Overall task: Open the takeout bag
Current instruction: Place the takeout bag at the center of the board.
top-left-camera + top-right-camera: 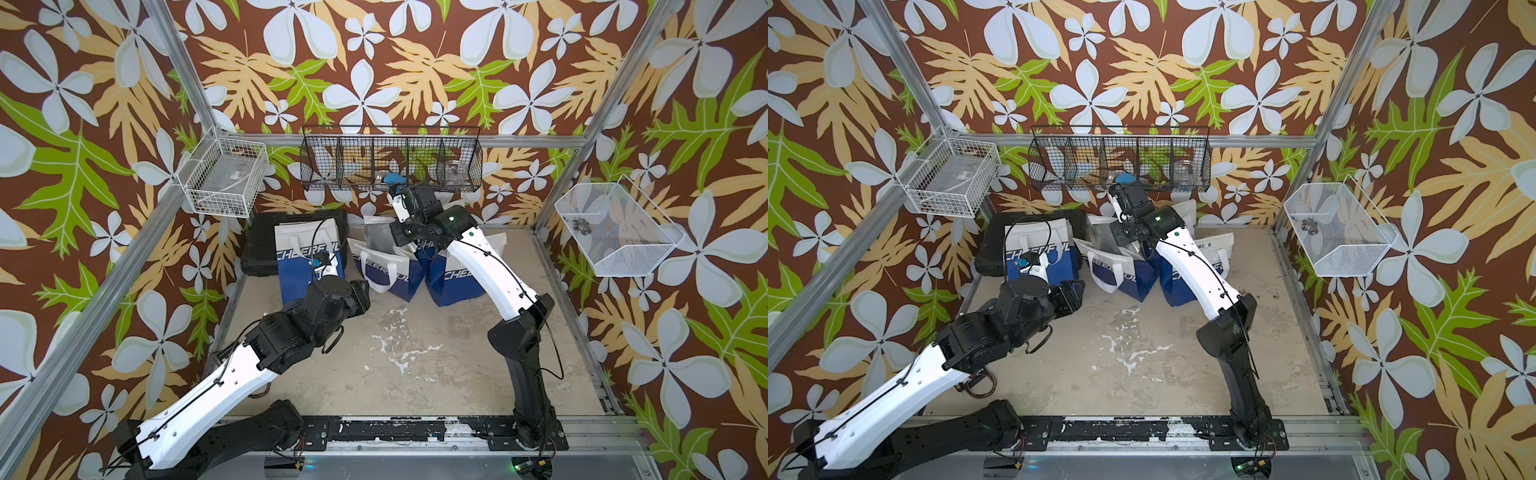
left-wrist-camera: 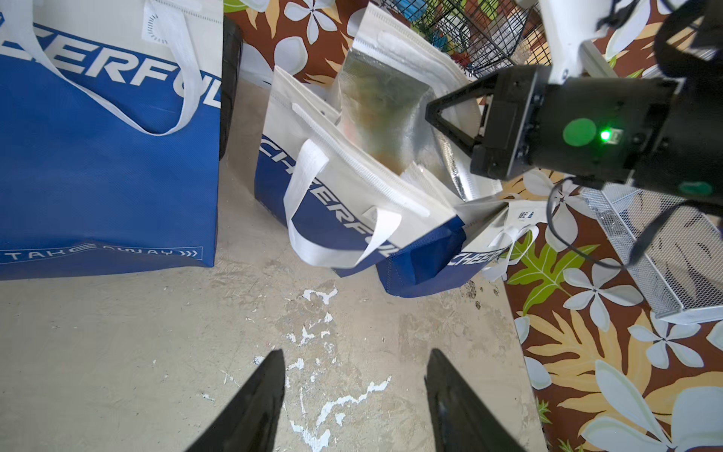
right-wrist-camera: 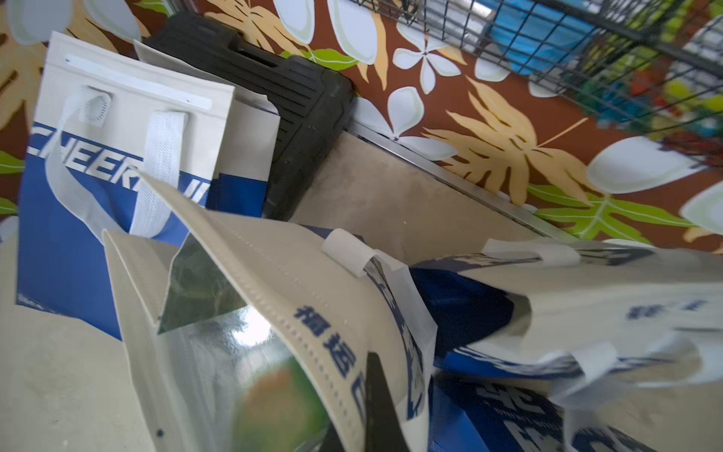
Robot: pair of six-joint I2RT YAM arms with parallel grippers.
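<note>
The takeout bag (image 1: 382, 266) (image 1: 1113, 270) is the second from the left of four blue and white bags at the back of the floor. Its mouth gapes and shows a silver lining (image 2: 383, 117). My right gripper (image 1: 405, 239) (image 2: 434, 109) is shut on the bag's rear wall (image 3: 293, 281) near the rim, and in the right wrist view one dark finger (image 3: 375, 391) lies against the printed outside. My left gripper (image 2: 357, 352) (image 1: 361, 297) hangs open over bare floor in front of the bag, with nothing between its fingers and touching nothing.
A larger closed bag (image 1: 309, 249) stands to the left against a black case (image 1: 266, 245). Two other bags lean at the right, under my right arm. A black wire basket (image 1: 390, 166) hangs on the back wall, with white baskets (image 1: 224, 178) (image 1: 615, 237) at the sides.
</note>
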